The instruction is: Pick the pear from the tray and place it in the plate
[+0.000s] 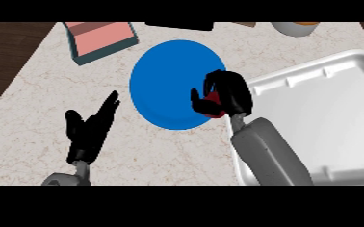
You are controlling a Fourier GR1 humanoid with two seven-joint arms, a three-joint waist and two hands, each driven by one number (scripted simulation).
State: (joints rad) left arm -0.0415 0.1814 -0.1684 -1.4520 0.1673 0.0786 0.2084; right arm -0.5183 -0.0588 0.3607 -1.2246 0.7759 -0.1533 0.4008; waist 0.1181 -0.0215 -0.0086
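right hand (226, 96) curled around a red pear (213, 99) above the blue plate's (167, 79) edge beside the white tray (320, 106), still carrying it in; left hand (89, 132) open, resting.

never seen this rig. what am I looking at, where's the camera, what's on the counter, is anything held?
One view only, from the robot's head, looking steeply down at a marbled counter. The grey forearms ending in black hands are the robot's own. The left hand rests open at lower left. The right hand is curled round a small red object, mostly hidden and presumably the pear, at the right edge of the blue plate. A white tray sits at right. A pink box with a teal rim lies at top left.
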